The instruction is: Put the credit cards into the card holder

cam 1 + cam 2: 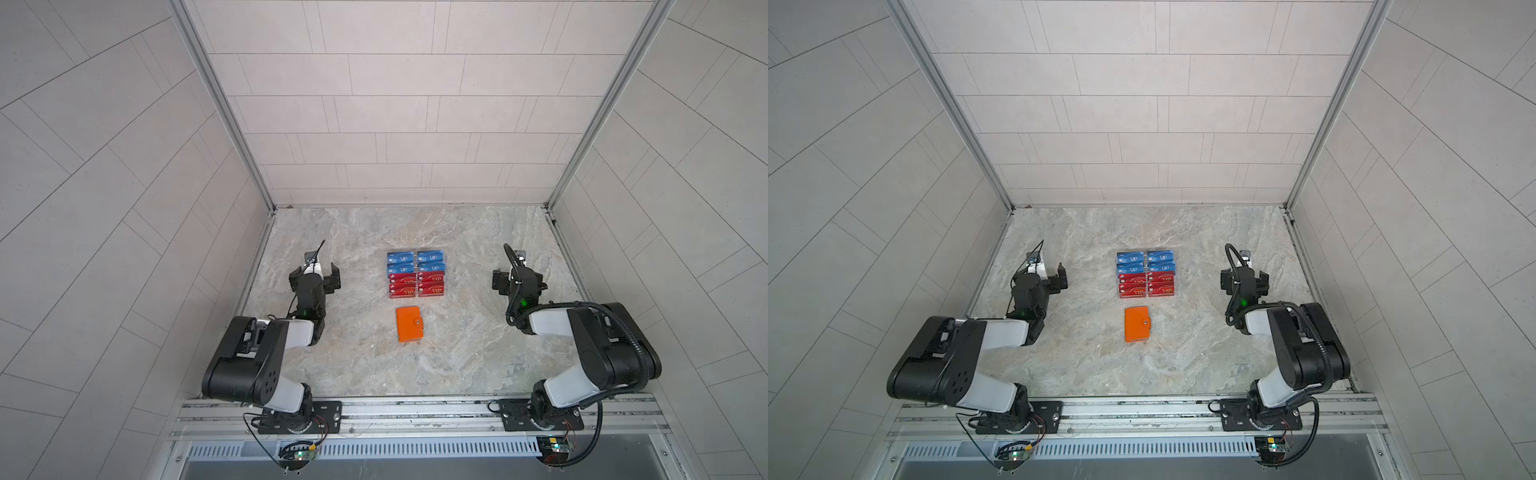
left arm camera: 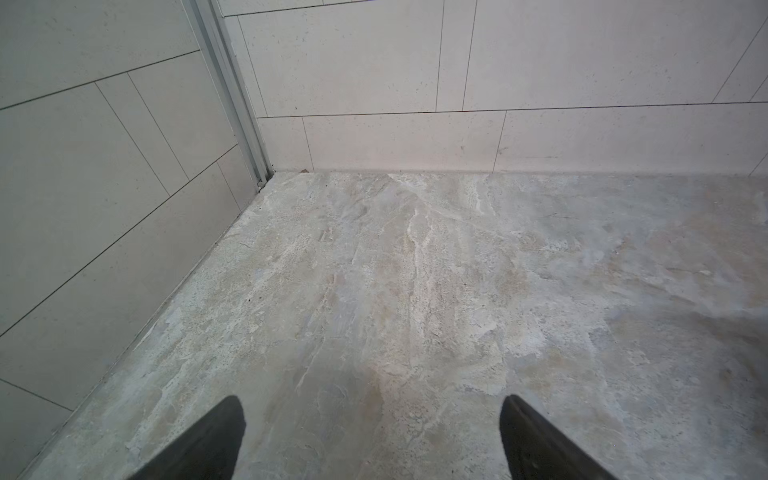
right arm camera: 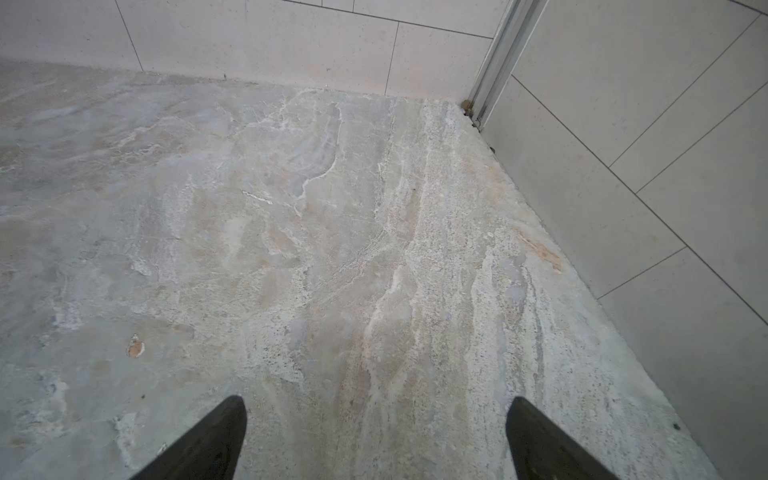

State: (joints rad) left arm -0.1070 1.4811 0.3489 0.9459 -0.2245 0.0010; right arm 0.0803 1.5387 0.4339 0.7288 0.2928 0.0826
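Observation:
The credit cards stand in two columns at the middle of the stone table in both top views: blue ones point(image 1: 416, 262) point(image 1: 1145, 262) at the back, red ones point(image 1: 417, 285) point(image 1: 1146, 285) in front. The card holder point(image 1: 409, 324) point(image 1: 1137, 324), orange with a snap tab, lies closed just in front of them. My left gripper point(image 1: 315, 273) point(image 1: 1045, 276) hovers open to the left of the cards, well apart from them. My right gripper point(image 1: 518, 277) point(image 1: 1244, 277) hovers open to their right. Both wrist views show only bare stone between the wide-spread fingertips point(image 2: 235, 409) point(image 3: 517, 409); cards and holder are out of those views.
The cards sit in a clear tiered rack point(image 1: 417, 296). Tiled walls close the table at the back point(image 1: 415, 124) and on both sides, with metal posts in the corners point(image 2: 232, 95) point(image 3: 494, 66). The arm bases sit on a rail point(image 1: 415, 409) at the front edge.

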